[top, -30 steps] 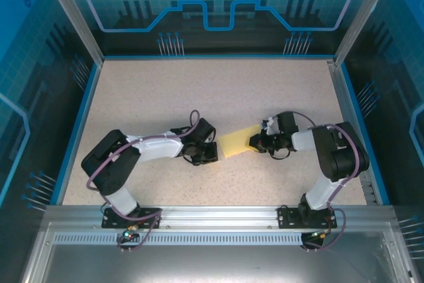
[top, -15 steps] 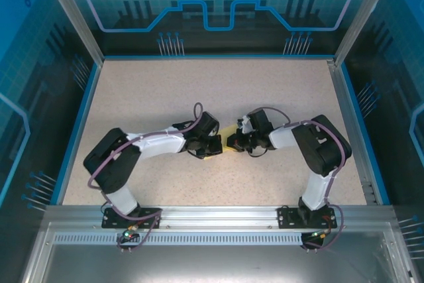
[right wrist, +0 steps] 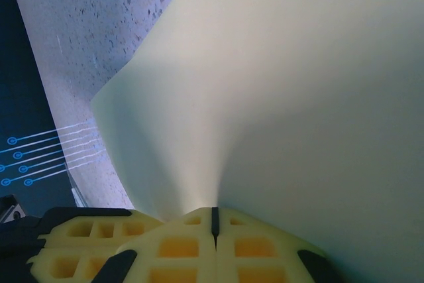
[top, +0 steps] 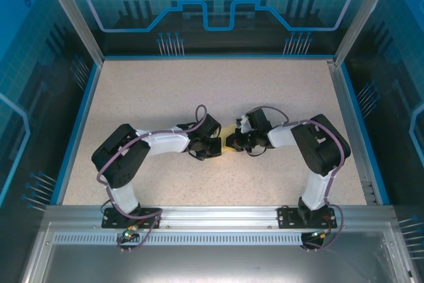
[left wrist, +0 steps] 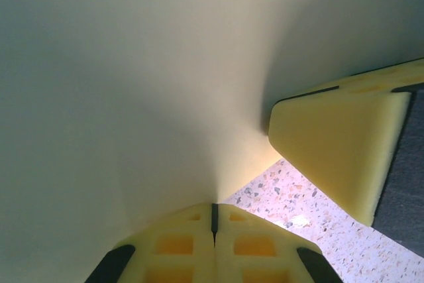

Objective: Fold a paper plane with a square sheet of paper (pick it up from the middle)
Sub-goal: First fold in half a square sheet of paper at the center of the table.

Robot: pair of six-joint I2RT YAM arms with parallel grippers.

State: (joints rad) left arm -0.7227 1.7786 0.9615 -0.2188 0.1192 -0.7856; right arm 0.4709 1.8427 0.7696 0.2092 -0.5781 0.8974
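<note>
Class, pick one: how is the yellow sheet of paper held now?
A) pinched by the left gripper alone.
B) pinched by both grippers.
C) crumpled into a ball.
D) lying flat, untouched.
B: the wrist views show the left gripper and the right gripper each shut on the sheet of paper.

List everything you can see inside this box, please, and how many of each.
square sheet of paper: one, pale yellow, held between the two grippers at mid-table
table: one, speckled beige, under the arms
blue border: one, blue, along the table's edges
metal rail: one, silver, near edge, carrying both arm bases
left arm: one, black and white, reaching inward
right arm: one, black and white, reaching inward
left gripper: one, yellow, shut on the sheet
right gripper: one, yellow, shut on the sheet
</note>
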